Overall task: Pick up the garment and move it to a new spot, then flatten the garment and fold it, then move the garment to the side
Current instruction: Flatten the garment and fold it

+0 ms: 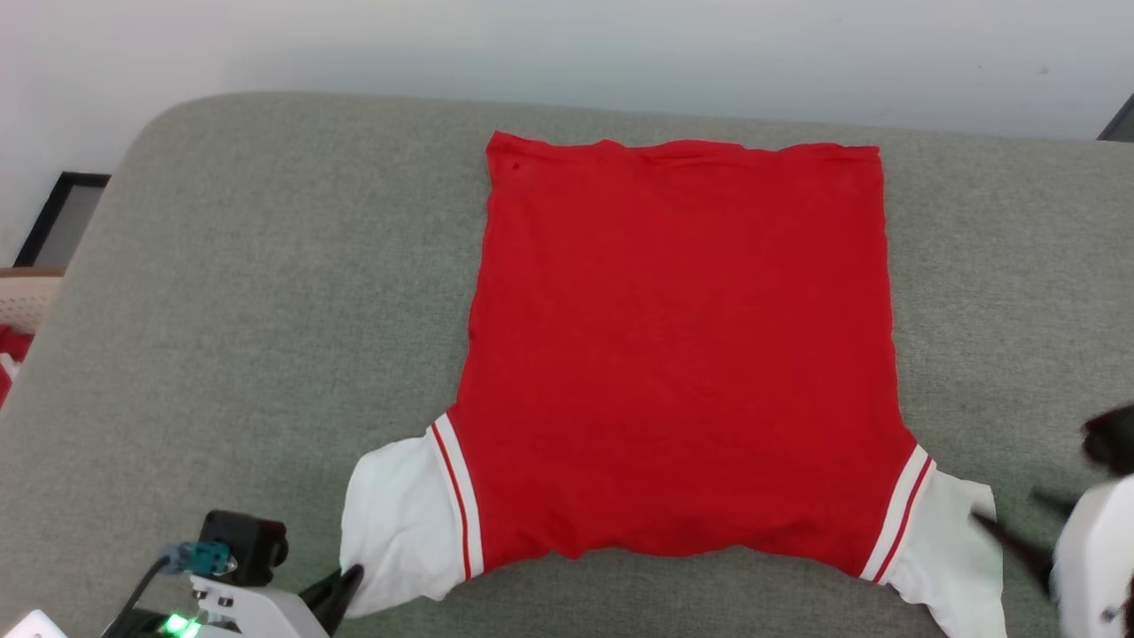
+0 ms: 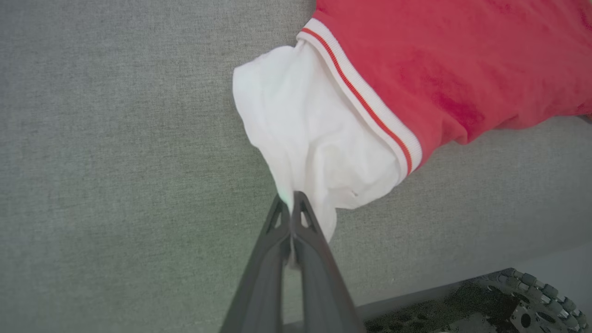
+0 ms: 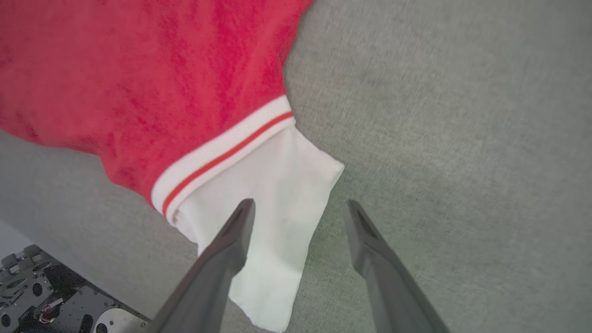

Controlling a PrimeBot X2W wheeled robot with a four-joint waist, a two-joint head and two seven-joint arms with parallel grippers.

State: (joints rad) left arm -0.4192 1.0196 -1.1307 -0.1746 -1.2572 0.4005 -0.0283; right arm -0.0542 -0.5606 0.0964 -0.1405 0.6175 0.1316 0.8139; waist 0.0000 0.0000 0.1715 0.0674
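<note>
The garment (image 1: 678, 354) lies spread on the grey cushion (image 1: 248, 310), plain red side up, hem far from me and both white sleeves toward me; no letters show. My left gripper (image 1: 341, 589) is shut on the outer edge of the left sleeve (image 2: 314, 152), with the fingertips (image 2: 290, 200) pinching white cloth. My right gripper (image 3: 300, 206) stands open over the right sleeve (image 3: 282, 217), one finger (image 3: 233, 231) above the cloth and the other above bare cushion. In the head view the right gripper (image 1: 1028, 523) is blurred at the sleeve's outer edge.
The cushion's near edge runs on the robot's side of both sleeves, with the robot's dark base (image 2: 485, 300) below it. A small red cloth (image 1: 7, 359) and a pale basket rim (image 1: 27, 297) lie off the cushion's left side. A white wall (image 1: 567, 44) stands behind.
</note>
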